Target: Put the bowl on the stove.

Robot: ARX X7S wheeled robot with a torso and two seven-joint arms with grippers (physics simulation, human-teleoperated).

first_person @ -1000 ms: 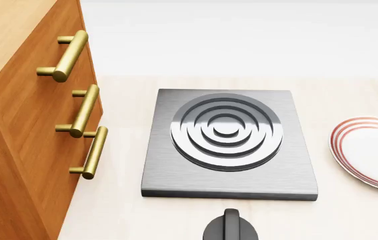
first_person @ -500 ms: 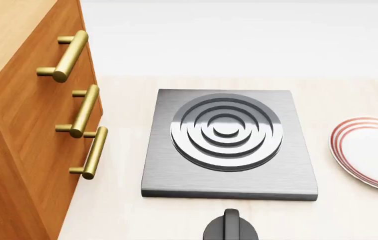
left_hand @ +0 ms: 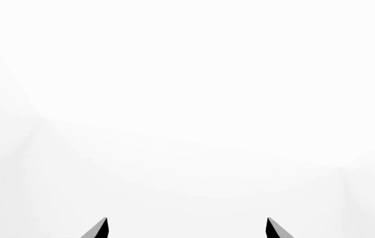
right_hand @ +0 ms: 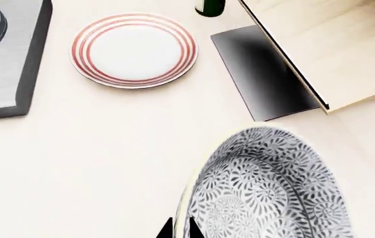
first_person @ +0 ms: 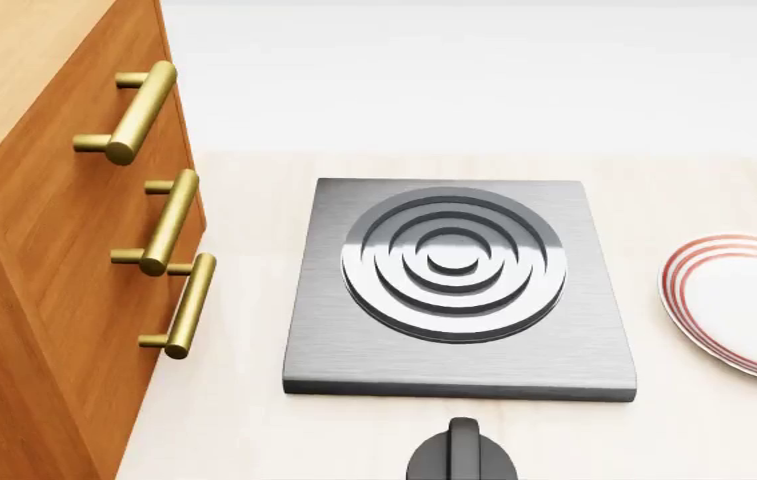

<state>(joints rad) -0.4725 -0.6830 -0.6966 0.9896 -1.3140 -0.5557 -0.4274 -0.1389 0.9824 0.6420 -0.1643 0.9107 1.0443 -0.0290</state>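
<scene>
Nothing is shifting in the head view since a second ago: the stove [first_person: 458,290] is sitting mid-counter [first_person: 245,400], the plate [first_person: 741,305] lying to its right. The right end effector [right_hand: 179,229] is clenching the bowl [right_hand: 266,188] by its rim, away from the stove, while the left end effector [left_hand: 186,228] is hanging released, grasping nothing.

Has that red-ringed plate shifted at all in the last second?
No. In the head view the plate sits at the same spot to the right of the stove, with the same gap between them as before.

stove [first_person: 458,290] top bare, cabinet [first_person: 45,250] close on its left, plate [first_person: 745,305] right, knob [first_person: 461,455] in front
</scene>
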